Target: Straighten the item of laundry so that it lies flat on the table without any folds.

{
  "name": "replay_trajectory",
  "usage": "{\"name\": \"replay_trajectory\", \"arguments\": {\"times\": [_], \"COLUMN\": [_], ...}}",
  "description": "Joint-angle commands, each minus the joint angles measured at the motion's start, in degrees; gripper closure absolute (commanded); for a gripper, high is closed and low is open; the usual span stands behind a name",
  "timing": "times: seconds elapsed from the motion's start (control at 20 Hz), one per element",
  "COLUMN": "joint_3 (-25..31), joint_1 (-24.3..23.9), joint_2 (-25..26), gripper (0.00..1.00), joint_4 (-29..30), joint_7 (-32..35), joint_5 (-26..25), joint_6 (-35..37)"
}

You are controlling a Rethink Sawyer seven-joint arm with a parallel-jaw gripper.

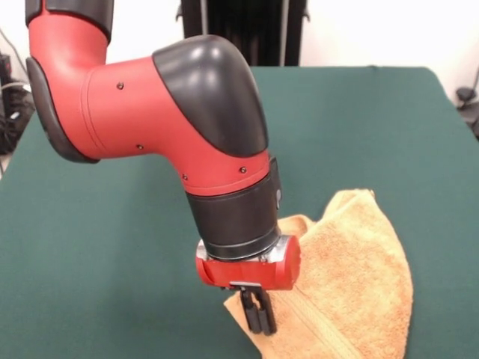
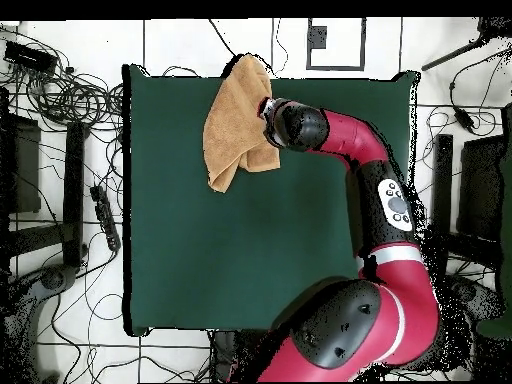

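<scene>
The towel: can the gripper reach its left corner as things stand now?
Probably yes. In the front view the gripper hangs right at the towel, over its left corner, and nothing else lies between them on the table. Whether it touches the cloth cannot be told.

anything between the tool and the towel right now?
Nothing visible. The tool is already down at the towel's edge, fingers close together, near the table's front edge. The towel lies folded over itself, with only bare table around it.
</scene>
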Motion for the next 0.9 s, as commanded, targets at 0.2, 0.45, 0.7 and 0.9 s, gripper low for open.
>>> {"name": "replay_trajectory", "arguments": {"times": [0.2, 0.45, 0.7, 0.9], "joint_3": [-3.81, -5.44, -6.04, -6.07], "joint_1": [5.18, 5.73, 5.87, 5.97], "joint_2": [2.37, 3.02, 3.76, 4.03], "gripper": [1.00, 1.00, 1.00, 1.00], "joint_4": [-5.18, -7.24, -8.33, -8.62], "joint_7": [-11.11, -13.34, -14.57, -14.85], "joint_5": [-4.63, -8.12, -10.29, -10.97], "joint_6": [17.52, 17.66, 16.85, 17.22]}}
